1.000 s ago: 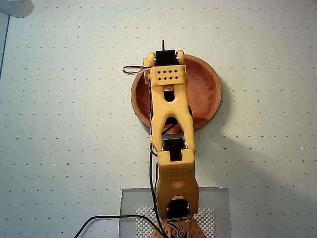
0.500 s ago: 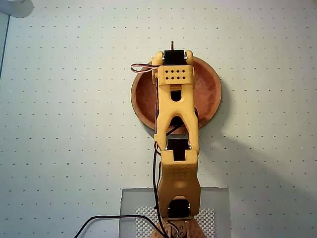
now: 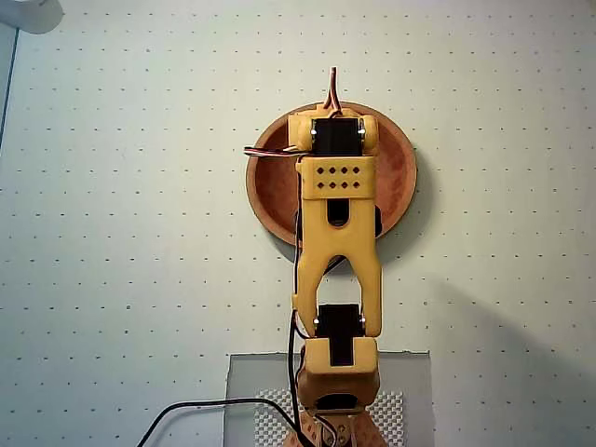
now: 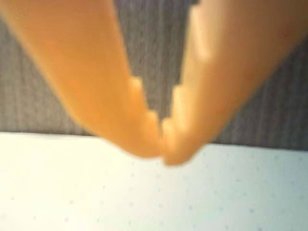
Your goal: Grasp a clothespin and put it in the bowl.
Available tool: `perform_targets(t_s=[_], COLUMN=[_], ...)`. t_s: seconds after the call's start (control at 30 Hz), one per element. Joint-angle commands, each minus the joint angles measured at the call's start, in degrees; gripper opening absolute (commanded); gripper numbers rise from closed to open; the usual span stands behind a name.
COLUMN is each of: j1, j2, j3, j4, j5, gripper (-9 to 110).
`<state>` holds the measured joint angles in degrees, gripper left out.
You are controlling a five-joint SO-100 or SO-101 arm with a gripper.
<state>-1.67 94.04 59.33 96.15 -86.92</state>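
Reaching up from its base at 6 o'clock in the overhead view, the yellow arm (image 3: 337,251) stretches toward 12 o'clock and ends over the bowl (image 3: 396,172), covering the bowl's middle strip from rim to rim. The bowl's reddish-brown floor shows on either side of the arm, at 9 and at 3 o'clock, and no clothespin is visible on those bare parts — whatever lies under the arm is hidden. The dotted white table (image 3: 112,233) surrounds the bowl. Close up in the wrist view, the gripper (image 4: 162,137) fills the picture (badly blurred), its two orange fingers (image 4: 96,82) meeting at the tips with nothing visible between them — jaws closed. Behind them runs a grey ribbed backdrop (image 4: 38,106).
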Motion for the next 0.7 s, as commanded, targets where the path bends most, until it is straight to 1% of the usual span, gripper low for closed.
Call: perform_targets(t_s=[0.0,0.27,0.33,0.4,0.5,0.6,0.67], j1=[-0.44,-0.53,0.09,0.26,0.26,0.26,0.35], j2=[10.02,23.99,29.09,34.19,40.25,47.99,53.0], j3=[-2.72,-2.64,-1.67,2.29,9.58,20.04,27.33], j4=[-0.7,-1.93,-6.94,-12.57,-18.54,-23.82,-26.72], j5=[5.36,32.26,45.35,57.57,68.91,78.13,81.21], gripper=[-3,-3,-3,-3,-3,-3,-3])
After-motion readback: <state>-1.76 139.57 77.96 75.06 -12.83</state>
